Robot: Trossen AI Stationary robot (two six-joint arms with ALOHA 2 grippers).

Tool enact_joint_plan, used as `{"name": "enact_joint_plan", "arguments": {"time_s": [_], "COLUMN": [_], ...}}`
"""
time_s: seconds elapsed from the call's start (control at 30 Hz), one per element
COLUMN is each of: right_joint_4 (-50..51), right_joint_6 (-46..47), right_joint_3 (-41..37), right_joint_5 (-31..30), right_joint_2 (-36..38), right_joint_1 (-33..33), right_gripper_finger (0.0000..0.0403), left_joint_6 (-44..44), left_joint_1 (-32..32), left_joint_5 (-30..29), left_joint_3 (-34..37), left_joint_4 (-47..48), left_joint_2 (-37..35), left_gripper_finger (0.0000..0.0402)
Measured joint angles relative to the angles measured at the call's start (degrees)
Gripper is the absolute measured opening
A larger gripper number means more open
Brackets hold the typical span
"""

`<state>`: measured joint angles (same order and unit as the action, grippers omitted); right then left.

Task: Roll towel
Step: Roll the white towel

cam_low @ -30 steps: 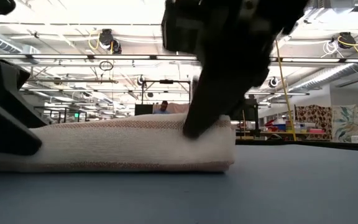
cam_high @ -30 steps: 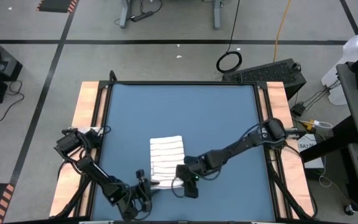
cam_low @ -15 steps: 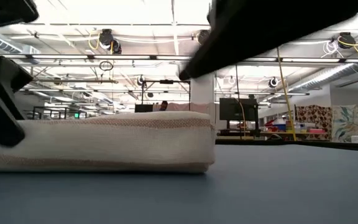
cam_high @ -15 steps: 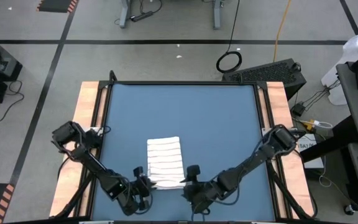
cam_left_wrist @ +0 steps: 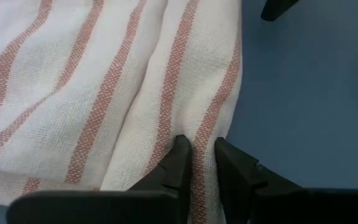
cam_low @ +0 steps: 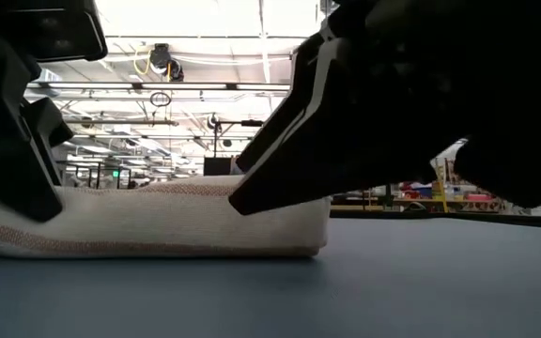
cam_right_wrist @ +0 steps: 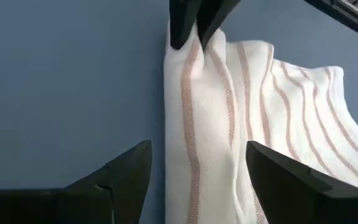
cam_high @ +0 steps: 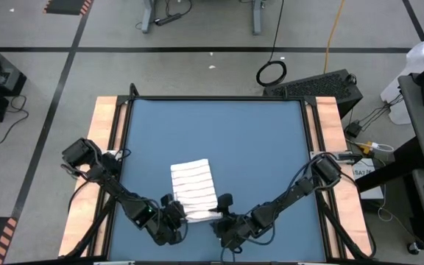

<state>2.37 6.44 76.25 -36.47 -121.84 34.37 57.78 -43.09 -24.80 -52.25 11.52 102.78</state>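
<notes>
Left gripper (cam_high: 174,218) is clenched on the towel (cam_high: 194,189), its 2 dark fingers (cam_left_wrist: 180,163) pinching a ridge of cloth at the towel's near left corner; the left wrist view shows the fabric puckered up between the tips. Right gripper (cam_high: 219,218) has its fingers (cam_right_wrist: 128,176) spread wide, released, straddling the near right end of the towel without closing on it. That towel is a folded white cloth with narrow stripes, reddish at close range, lying flat on the blue tabletop (cam_high: 256,147) toward the near edge, a little left of centre, slightly skewed. In the low view it sits as a low thick pad (cam_low: 158,221), with a dark finger pressed against each end. Both arms reach in from the table's sides and meet at the towel's near edge, the grippers just beside each other. Wooden rails (cam_high: 101,132) flank the tabletop. Beyond it, farther from the towel, a coiled cable (cam_high: 271,72) lies on the grey floor
</notes>
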Motion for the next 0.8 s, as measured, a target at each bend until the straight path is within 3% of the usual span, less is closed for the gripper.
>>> {"name": "enact_joint_plan", "arguments": {"time_s": [0.2,0.53,0.8], "right_joint_4": [0.7,4.4,5.7], "right_joint_6": [3.0,12.1,19.2], "right_joint_3": [0.0,0.1,0.3], "right_joint_5": [9.0,21.9,33.9], "right_joint_2": [0.0,0.2,0.5], "right_joint_1": [-3.0,-7.7,-11.4], "right_gripper_finger": [0.0237,0.0144,0.0085], "left_joint_6": [-0.1,0.2,-8.1], "left_joint_1": [0.0,0.0,-0.7], "left_joint_5": [0.2,0.4,-1.7], "left_joint_3": [0.0,0.0,-3.9], "left_joint_4": [0.1,1.1,2.5], "left_joint_2": [0.0,0.1,-2.1], "left_gripper_finger": [0.0063,0.0065,0.0137]}}
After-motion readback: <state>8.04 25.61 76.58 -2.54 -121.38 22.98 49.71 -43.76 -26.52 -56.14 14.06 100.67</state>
